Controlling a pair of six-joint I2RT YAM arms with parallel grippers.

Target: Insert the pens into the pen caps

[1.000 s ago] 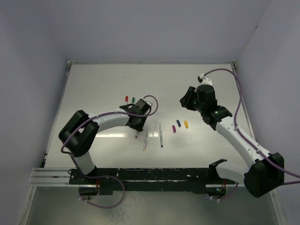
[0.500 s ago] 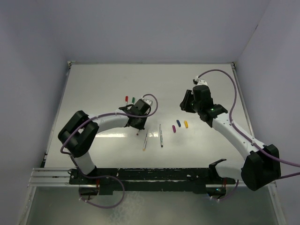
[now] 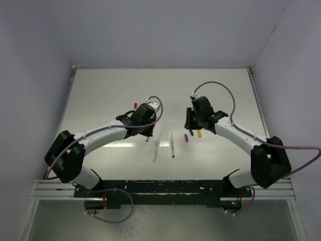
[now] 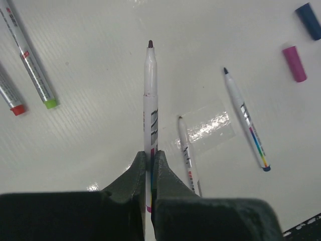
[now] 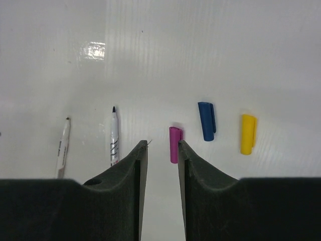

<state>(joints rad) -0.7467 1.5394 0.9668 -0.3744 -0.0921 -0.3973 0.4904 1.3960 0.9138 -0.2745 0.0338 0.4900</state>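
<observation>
Your left end effector (image 4: 150,154) pinches a dark-tipped pen (image 4: 150,95) above the tabletop (image 4: 100,30) while your right end effector (image 5: 162,145) hangs spread just over the magenta cap (image 5: 174,144), so I'd judge the green-ended pen (image 4: 32,70) and red-ended pen (image 4: 10,95) capped, with that one, the blue cap (image 5: 206,120) and the yellow cap (image 5: 247,133) unfilled.

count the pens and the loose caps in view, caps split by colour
pens: 5 (held pen in the left gripper, plus 4 lying pens)
purple cap: 1
blue cap: 1
yellow cap: 1
total: 8
</observation>
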